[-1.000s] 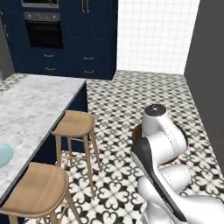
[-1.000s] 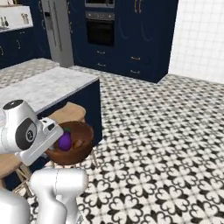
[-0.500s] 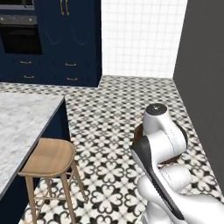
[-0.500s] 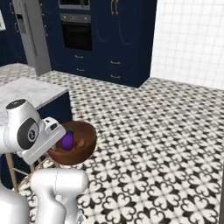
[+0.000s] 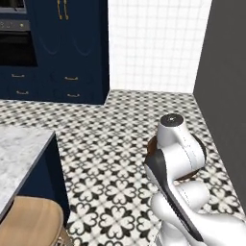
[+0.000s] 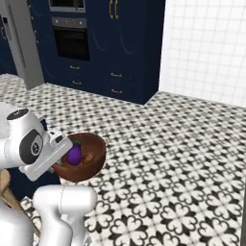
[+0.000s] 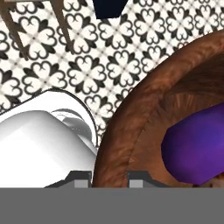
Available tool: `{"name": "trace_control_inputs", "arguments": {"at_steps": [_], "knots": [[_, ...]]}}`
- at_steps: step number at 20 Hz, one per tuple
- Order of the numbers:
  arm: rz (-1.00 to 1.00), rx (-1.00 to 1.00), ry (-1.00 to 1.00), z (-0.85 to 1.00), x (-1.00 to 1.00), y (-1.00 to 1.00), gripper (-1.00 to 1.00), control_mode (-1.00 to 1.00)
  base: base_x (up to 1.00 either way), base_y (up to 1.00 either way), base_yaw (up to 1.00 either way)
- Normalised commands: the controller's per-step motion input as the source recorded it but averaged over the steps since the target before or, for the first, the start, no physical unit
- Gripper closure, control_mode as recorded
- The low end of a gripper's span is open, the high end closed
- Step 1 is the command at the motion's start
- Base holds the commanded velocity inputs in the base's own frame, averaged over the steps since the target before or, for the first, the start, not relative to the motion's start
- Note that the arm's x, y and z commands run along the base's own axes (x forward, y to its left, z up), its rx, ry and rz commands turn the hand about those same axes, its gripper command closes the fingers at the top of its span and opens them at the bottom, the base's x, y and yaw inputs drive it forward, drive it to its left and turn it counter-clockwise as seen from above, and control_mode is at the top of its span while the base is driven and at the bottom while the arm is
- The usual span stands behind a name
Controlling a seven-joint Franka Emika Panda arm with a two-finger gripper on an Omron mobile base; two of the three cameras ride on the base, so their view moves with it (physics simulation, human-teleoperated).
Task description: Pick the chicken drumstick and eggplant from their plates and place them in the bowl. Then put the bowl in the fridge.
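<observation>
The bowl (image 6: 80, 157) was carried above the floor, its rim clamped by the gripper (image 7: 109, 177), with the eggplant (image 6: 74, 154) inside. The fridge (image 6: 21, 43), at ten o'clock, had to be approached next.

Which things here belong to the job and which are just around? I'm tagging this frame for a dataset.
Job:
bowl, carried over the floor, its rim between the gripper fingertips
eggplant inside the bowl
a brown piece beside it, likely the chicken drumstick
fridge, far left

Around:
oven
navy cabinets
marble counter
wooden stool
</observation>
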Motion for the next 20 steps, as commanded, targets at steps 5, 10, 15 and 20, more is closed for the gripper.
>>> {"name": "trace_control_inputs", "arguments": {"at_steps": [5,10,15,20], "knots": [[0.0,0.0,0.0,0.0,0.0,0.0,1.0,1.0,1.0,-0.04,0.0],[0.0,0.0,0.0,0.0,0.0,0.0,1.0,1.0,1.0,0.0,0.07],[0.0,0.0,0.0,0.0,0.0,0.0,1.0,1.0,1.0,0.01,0.16],[0.0,0.0,0.0,0.0,0.0,0.0,1.0,1.0,1.0,0.02,0.27]]}}
